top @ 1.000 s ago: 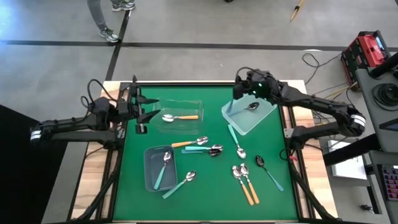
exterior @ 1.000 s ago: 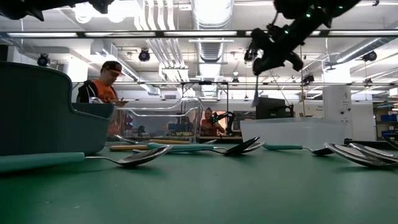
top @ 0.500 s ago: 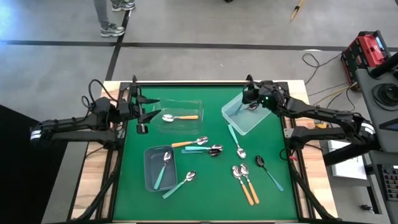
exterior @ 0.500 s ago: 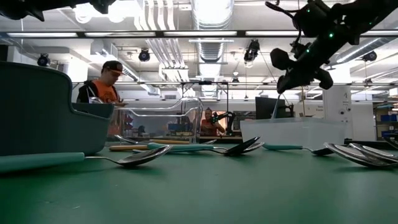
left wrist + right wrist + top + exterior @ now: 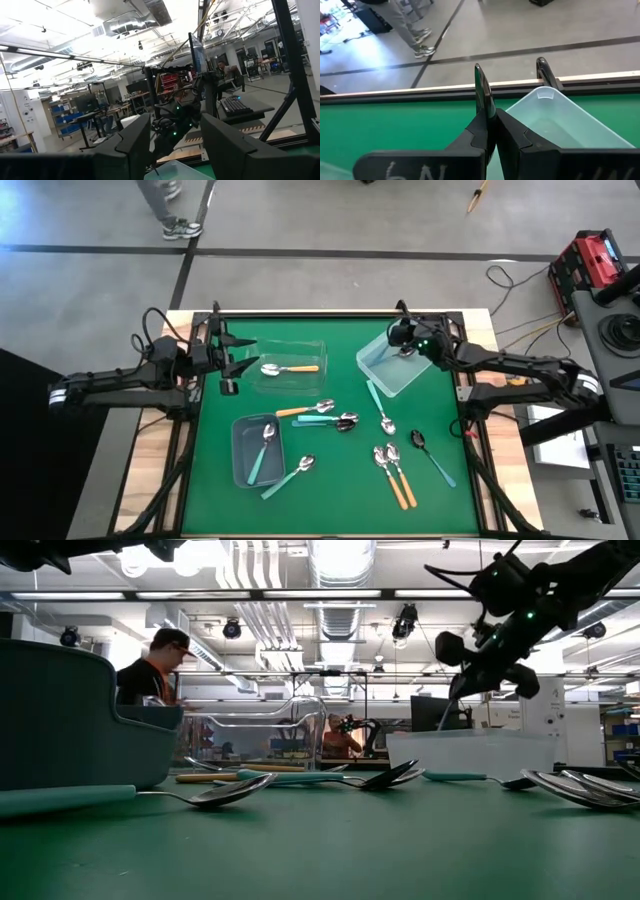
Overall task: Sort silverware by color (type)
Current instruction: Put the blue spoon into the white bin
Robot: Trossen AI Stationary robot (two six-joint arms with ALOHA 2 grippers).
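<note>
Right gripper (image 5: 403, 340) at far right of table, fingers pressed together. Left gripper (image 5: 238, 358) at far left, fingers parted.

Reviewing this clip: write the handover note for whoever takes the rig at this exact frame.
Left gripper: open, empty, waiting beside the clear bin.
Right gripper: shut on a spoon, hanging over the pale bin.
Done: one orange spoon in the clear bin; one teal spoon in the grey bin.
Left: release the held spoon, then sort the loose spoons on the green mat, orange, teal and one darker.
</note>
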